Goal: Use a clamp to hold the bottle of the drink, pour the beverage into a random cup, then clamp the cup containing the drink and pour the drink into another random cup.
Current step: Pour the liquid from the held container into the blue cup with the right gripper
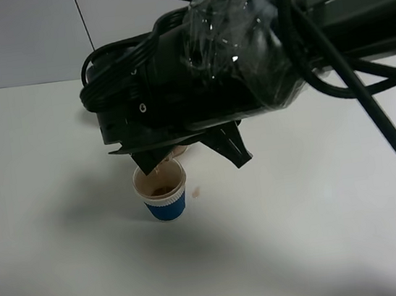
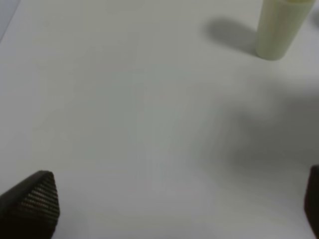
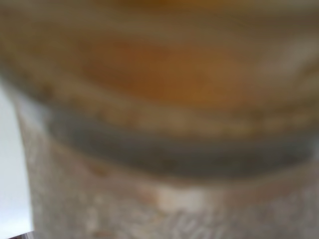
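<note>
My right gripper reaches across the middle of the table and is shut on a pale paper cup, which is mostly hidden between the fingers. It holds that cup tilted over a blue-and-white paper cup standing on the table. A thin stream of brown drink falls into the standing cup, which has brown liquid at its bottom. The held cup fills the right wrist view, blurred, with brown drink inside. My left gripper is open and empty above bare table. A pale yellow-green cup stands beyond it.
The white table spreads all around the cups. A small pinkish spot lies on it just right of the blue cup. The bulky right arm with its cables hides the table's far middle in the exterior view.
</note>
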Robot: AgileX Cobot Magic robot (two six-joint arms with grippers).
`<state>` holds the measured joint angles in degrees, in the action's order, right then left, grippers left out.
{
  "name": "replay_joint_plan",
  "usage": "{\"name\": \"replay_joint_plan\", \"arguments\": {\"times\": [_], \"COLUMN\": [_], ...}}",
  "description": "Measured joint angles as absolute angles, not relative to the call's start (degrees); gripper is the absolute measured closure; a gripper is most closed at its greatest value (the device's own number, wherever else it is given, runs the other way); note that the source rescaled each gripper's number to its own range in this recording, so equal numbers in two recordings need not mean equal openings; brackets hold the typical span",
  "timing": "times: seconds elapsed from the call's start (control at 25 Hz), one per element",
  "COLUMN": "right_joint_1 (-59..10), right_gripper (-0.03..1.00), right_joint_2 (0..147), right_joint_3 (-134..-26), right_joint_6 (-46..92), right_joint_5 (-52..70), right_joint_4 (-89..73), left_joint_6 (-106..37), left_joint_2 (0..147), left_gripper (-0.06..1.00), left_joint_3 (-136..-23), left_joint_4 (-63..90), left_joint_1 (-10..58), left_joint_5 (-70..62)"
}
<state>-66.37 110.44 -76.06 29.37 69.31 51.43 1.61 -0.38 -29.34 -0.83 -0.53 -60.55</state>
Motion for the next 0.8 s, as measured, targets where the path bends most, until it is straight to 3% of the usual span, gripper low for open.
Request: {"name": "replay_joint_plan", "arguments": {"times": [0.8], "right_joint_1": [-66.37], "right_gripper": [0.95], "right_joint_2": [110.44], "right_joint_3": [-76.06], "right_joint_6": [29.37], "right_joint_5": [69.31], "right_joint_4": [54.85], "left_joint_6": [1.61], "left_joint_2": [-0.38], "left_gripper": [-0.06], "left_joint_3": [-29.34], "left_joint_4": [-0.83], "left_joint_1": [-0.53], "left_joint_5": [-60.55]}}
